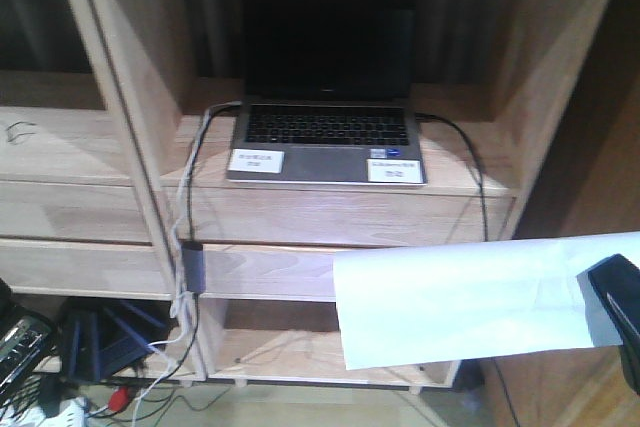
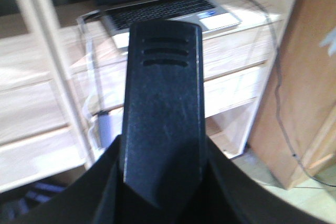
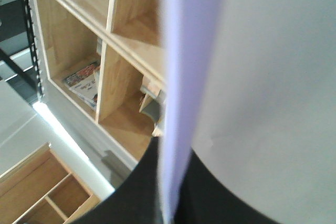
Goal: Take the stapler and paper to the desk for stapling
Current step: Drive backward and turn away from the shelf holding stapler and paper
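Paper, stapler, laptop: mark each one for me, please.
paper [image 1: 450,297]: front view, middle of the white sheet.
stapler [image 2: 163,108]: left wrist view, centre of its black top.
laptop [image 1: 325,127]: front view, its keyboard.

Right pincer [image 1: 610,292] partly off-frame

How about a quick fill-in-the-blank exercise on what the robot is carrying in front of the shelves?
The right hand grips the paper, whose colour is ____.
The left hand grips the stapler, whose colour is ____.
On the shelving unit, the laptop sits with its lid ____.
Missing words: white; black; open.
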